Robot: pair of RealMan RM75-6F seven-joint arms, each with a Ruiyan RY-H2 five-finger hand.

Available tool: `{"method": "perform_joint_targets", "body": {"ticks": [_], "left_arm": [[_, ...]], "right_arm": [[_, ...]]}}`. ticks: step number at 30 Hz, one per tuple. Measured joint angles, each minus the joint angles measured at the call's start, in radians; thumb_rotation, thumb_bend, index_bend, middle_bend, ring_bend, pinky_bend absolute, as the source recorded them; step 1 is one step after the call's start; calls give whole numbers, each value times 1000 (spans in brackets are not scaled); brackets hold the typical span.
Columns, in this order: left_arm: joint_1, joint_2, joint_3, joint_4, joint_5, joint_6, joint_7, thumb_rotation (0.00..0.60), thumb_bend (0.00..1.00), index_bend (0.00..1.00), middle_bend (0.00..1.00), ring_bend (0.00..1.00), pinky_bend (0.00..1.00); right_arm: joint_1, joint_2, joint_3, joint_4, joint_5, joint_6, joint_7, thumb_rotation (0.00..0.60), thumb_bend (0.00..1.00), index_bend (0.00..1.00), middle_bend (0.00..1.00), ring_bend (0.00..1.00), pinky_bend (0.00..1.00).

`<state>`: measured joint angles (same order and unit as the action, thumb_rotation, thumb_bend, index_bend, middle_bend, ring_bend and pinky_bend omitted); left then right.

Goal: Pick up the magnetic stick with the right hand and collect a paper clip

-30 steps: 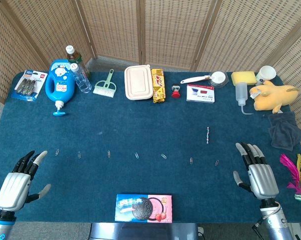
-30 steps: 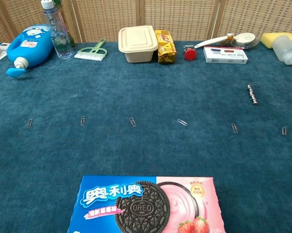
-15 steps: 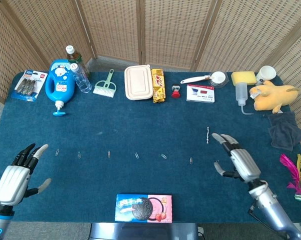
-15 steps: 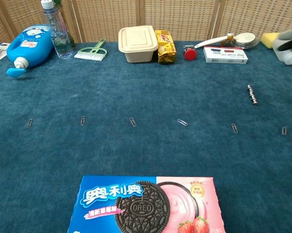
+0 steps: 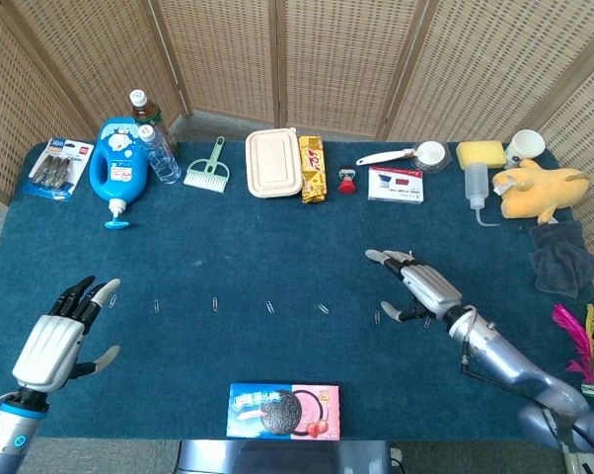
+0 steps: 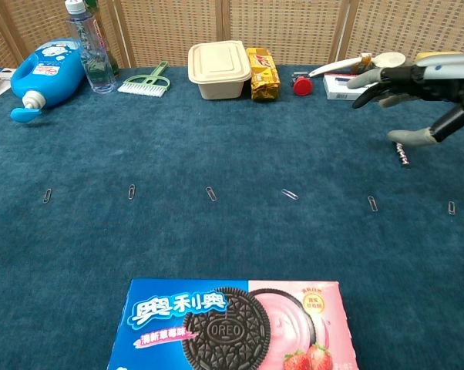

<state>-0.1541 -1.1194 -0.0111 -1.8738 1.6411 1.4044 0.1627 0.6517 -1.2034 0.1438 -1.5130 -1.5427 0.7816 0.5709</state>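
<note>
Since you're about to grab the stick, start from what's nearest: the cookie box point(image 6: 232, 324) sits at the desk's point(image 5: 277, 227) front edge, then the row of paper clips point(image 6: 290, 194). Your right robot hand point(image 5: 415, 288) hovers open and empty, fingers spread, right over the magnetic stick point(image 6: 402, 154). Come straight down and pinch its middle so it doesn't roll. Left robot hand point(image 5: 60, 336) is open too, well apart.
</note>
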Motion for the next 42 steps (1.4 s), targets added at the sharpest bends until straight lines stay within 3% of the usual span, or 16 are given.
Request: {"method": "perform_joint_targets", "body": {"ticks": [10,20,30,42], "left_arm": [[-24,-18,-7,-1,-21,-31,18,600,419,40,150,50,102],[-28,-22,-1,7,-26,-30,12,600,418,40,150,50,102],[-33,-27,2,13,-27,-31,10,600,418,39,150,50,101],[-31,-27,6,8,-23,-18,14,600,418,38,150,50,102]], "right_arm": [[74,-84,21,110,127,-98,-194,600,450,0,234,0,61],[139,-95,20,154,260,-212,-353,594,450,0,251,0,61],[169,-103,-9,188,427,-224,-577,560,450,0,261,0,61],[183,-105,-53,191,581,-195,-732,531,450,0,266,0,63]]}}
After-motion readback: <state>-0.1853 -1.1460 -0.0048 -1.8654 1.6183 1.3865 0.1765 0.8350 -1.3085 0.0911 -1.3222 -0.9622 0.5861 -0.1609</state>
